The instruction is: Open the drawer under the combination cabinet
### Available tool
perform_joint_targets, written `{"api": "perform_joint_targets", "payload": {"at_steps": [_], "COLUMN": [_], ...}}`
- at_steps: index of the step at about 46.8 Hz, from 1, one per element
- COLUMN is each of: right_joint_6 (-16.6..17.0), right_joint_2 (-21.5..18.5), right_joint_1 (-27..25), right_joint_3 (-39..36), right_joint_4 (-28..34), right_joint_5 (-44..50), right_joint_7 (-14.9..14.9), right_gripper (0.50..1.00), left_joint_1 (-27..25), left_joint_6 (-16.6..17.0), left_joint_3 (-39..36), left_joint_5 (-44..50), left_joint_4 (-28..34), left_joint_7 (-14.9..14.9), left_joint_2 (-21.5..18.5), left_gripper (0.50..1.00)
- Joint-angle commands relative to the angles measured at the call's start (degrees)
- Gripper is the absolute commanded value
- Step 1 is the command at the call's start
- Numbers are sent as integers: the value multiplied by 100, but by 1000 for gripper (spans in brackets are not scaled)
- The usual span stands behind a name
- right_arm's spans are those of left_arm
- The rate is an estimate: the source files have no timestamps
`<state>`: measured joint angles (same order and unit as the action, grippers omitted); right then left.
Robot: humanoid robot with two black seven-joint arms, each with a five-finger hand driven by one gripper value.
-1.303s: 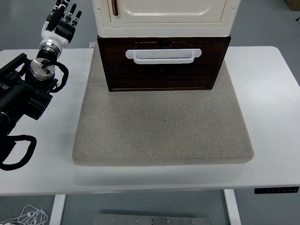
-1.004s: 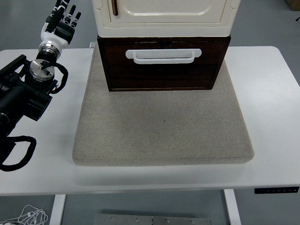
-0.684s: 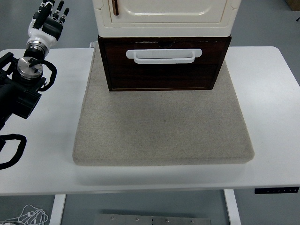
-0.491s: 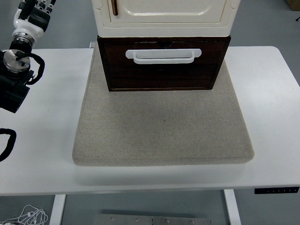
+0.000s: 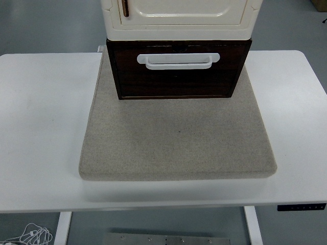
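A cream cabinet stands at the back of a grey felt mat. Beneath it sits a dark brown wooden drawer with a white bar handle across its front. The drawer front stands flush with the cabinet above it. Neither of my hands shows in the head view.
The white table stretches out on both sides of the mat. A control panel sits on the table's front edge at the right. Cables lie on the floor at the lower left.
My left arm has drawn back to the left and out of the picture. The drawer and cabinet have not moved.
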<state>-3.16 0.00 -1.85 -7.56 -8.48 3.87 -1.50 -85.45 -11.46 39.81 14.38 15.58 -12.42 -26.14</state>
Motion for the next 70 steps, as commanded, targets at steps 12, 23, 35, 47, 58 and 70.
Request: {"api": "perform_joint_targets", "payload": {"at_steps": [12, 23, 35, 47, 58, 70], "right_joint_6": [0, 0, -9, 0, 0, 0], "right_joint_2": [0, 0, 0, 0, 0, 0], "right_joint_1": [1, 1, 1, 1, 1, 1], "right_joint_3": [0, 0, 0, 0, 0, 0], "right_joint_4": [-5, 4, 4, -5, 4, 4], "right_joint_5": [0, 0, 0, 0, 0, 0], "right_joint_7": [1, 1, 1, 1, 1, 1], "right_gripper": [926, 926, 926, 926, 926, 926], "left_joint_1": [-1553, -1984, -1993, -2186, -2608, -2784], "left_joint_6": [-58, -67, 82, 152, 188, 179], "left_joint_3": [-869, -922, -1405, -2451, -3505, -4209], "left_joint_5": [-699, -1455, -2026, -2316, -2765, -3239], "left_joint_4": [480, 1860, 3609, 5103, 6343, 6730], "left_joint_7": [29, 38, 47, 108, 644, 1786], "left_joint_2": [-136, -198, -251, -277, -304, 118], "left_gripper": [1000, 1000, 1000, 1000, 1000, 1000]}}
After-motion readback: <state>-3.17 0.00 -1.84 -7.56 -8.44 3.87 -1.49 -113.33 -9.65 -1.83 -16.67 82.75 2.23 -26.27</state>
